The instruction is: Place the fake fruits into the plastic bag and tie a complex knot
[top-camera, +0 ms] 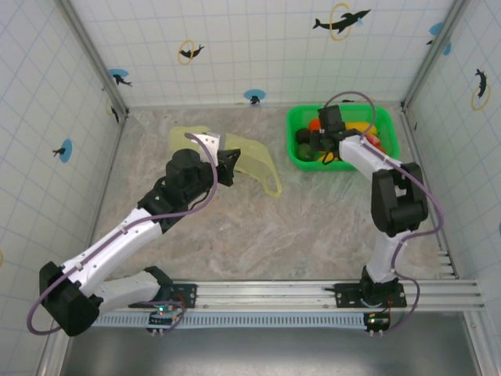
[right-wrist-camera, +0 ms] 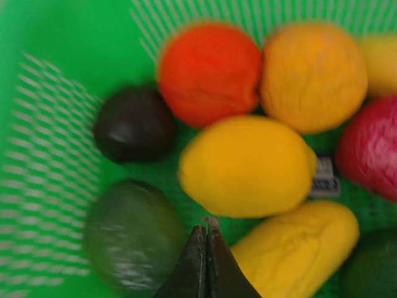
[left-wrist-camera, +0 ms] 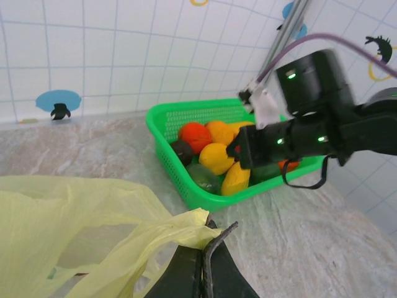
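Observation:
The yellow-green plastic bag (top-camera: 244,160) lies at the table's back middle, and my left gripper (top-camera: 228,166) is shut on its rim (left-wrist-camera: 197,225), holding the film bunched at the fingertips. The fake fruits (left-wrist-camera: 214,152) sit in the green basket (top-camera: 300,125) at the back right. My right gripper (right-wrist-camera: 206,231) is shut and empty, hovering low inside the basket. Right in front of its tips lies a yellow lemon (right-wrist-camera: 247,166), with a dark green fruit (right-wrist-camera: 133,237) on the left and a long yellow fruit (right-wrist-camera: 295,251) on the right. A red fruit (right-wrist-camera: 208,73), an orange (right-wrist-camera: 313,76) and a near-black fruit (right-wrist-camera: 133,124) lie beyond.
The basket's green mesh wall (right-wrist-camera: 49,167) stands close on the left of my right gripper. Tiled walls (top-camera: 235,47) enclose the table at the back and sides. Bare marble tabletop (top-camera: 297,227) stretches between the bag and the arm bases.

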Tool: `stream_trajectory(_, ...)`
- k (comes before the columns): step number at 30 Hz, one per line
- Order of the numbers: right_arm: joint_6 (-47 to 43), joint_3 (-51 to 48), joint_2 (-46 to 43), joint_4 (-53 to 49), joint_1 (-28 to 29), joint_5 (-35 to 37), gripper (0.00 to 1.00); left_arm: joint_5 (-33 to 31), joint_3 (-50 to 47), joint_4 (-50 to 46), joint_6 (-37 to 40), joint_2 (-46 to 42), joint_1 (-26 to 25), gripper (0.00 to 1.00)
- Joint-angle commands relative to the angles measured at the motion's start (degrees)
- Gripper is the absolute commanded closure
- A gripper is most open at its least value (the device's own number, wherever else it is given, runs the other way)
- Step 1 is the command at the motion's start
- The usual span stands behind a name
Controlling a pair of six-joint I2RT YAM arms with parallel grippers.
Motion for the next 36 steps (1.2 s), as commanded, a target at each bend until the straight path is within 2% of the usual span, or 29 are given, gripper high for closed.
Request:
stream_trajectory(1,-2.2,8.0,4.3,-10.3,-0.7,3.7,1.00,1.1,-0.9,4.2,-2.7,-1.3,1.1,1.00)
stream_trajectory(8,-0.9,6.4,6.1,-12.9,-1.3,2.4,1.00,1.2,1.8,5.7,-2.8,0.4,2.0,1.00)
stream_trajectory(13,1.4,-4.9,-2.3,-9.8,-0.6,-1.5,0.95,0.9,3.7,6.6,-2.7,0.1,3.2,1.00)
stream_trajectory(21,3.8,-24.0,-17.3,-8.8,1.0,-2.7,0.77,-1.0,6.3,7.9,-2.8,-0.4,4.1,1.00)
stream_trajectory(28,6.5,-34.2,-30.2,-10.9,3.0,-1.0,0.74,-2.7,7.5,7.1,-2.2,-1.1,4.1,1.00)
stream_trajectory(29,6.4,-34.0,-32.1,-10.5,3.1,-1.5,0.72,-2.5,7.4,7.2,-2.3,-1.0,4.1,1.00)
stream_trajectory(32,5.1,-30.4,-34.5,-8.0,3.5,-3.6,0.56,-0.3,7.3,7.4,-3.4,-0.6,4.1,1.00)
stream_trajectory(36,3.2,-22.8,-29.9,-5.3,3.6,-7.3,0.39,3.2,6.1,7.4,-4.3,-0.8,4.1,1.00)
